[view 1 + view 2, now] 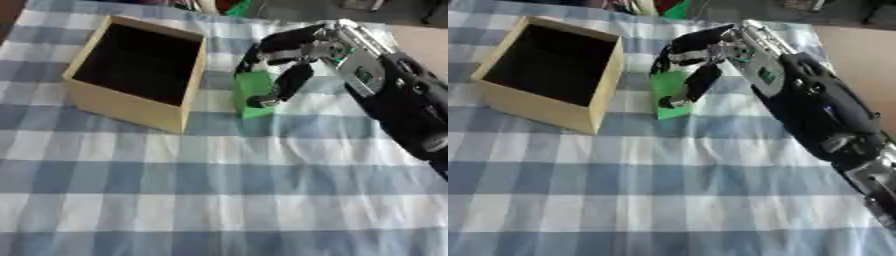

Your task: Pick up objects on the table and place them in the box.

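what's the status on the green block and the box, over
Right hand curled round green block, block on the checked cloth right of the box. Box open, looks empty. Left hand not in view. Nothing between block and box.

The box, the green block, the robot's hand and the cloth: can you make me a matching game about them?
Things:
1. box
2. green block
3. right hand
4. cloth

Descriptions:
A. blue and white checks
B. curled round the block
C. open on top, dark inside
D. stands right of the box, on the cloth

Pairs: 1-C, 2-D, 3-B, 4-A
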